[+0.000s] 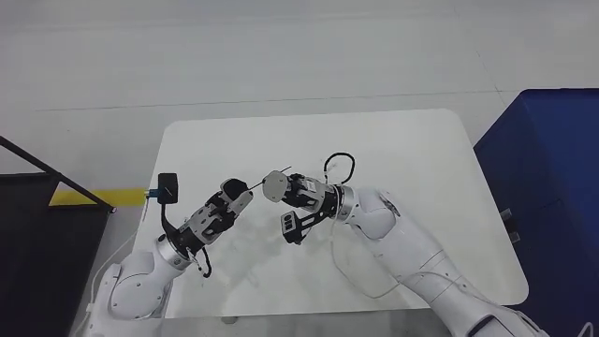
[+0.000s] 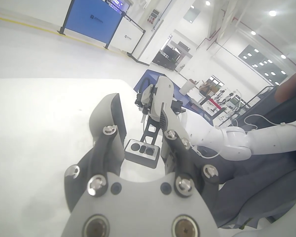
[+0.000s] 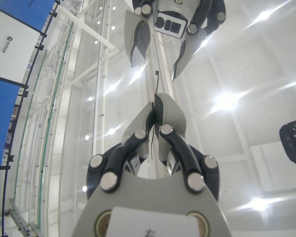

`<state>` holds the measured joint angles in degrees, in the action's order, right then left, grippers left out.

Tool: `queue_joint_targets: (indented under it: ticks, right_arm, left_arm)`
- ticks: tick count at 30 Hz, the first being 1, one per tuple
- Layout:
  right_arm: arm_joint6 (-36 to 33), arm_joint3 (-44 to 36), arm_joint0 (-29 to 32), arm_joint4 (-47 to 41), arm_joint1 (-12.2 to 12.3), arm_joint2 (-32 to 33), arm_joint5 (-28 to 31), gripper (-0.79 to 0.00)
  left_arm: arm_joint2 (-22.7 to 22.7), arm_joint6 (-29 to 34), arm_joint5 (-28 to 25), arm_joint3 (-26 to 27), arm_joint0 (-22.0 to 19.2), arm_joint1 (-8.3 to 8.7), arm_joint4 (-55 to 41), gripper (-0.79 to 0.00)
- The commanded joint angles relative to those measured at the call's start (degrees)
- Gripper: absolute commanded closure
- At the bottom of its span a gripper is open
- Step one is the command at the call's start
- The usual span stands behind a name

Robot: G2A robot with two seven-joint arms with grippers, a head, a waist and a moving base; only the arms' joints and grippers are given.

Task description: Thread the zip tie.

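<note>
Zip tie (image 3: 157, 81) mid-air above the counter (image 1: 412, 150).
My right wrist view shows the right hand (image 3: 155, 99) pinching it, tip at the spread left hand's (image 3: 153, 72) mouth (top view: barely a thread).

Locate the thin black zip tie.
Right wrist view: the black zip tie is pinched in the right gripper, tip toward the open left gripper.

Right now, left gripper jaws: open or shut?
Open. In the right wrist view the left gripper has its jaws wide apart; the zip tie is held by the shut right gripper.
</note>
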<state>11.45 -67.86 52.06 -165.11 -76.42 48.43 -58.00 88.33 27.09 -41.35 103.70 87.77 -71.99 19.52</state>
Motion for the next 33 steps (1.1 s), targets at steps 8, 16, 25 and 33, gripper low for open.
queue_joint_targets:
  ticks: [8, 16, 25, 33]
  right_arm:
    - [0.1, 1.2, -0.8, 0.1, -0.8, -1.3, 0.0, 0.000]
    - [0.3, 1.3, -1.1, -0.2, -1.2, -1.6, 0.0, 0.000]
    - [-3.7, 1.0, -1.4, 7.3, 0.0, 4.8, 0.0, -0.785]
    - [-30.3, -16.8, 4.6, 71.9, 3.4, 16.6, 12.7, -0.785]
  left_arm:
    - [-0.6, -1.4, 0.0, 0.6, 0.0, 0.44, 1.3, 0.000]
    - [-0.6, -1.9, 0.2, 0.3, 0.0, 0.90, 0.9, 0.000]
    - [0.9, -1.8, 1.0, 1.1, 0.8, 1.57, -2.3, 0.000]
    - [2.5, 4.4, 4.4, 3.7, 2.7, 2.52, -10.3, 0.000]
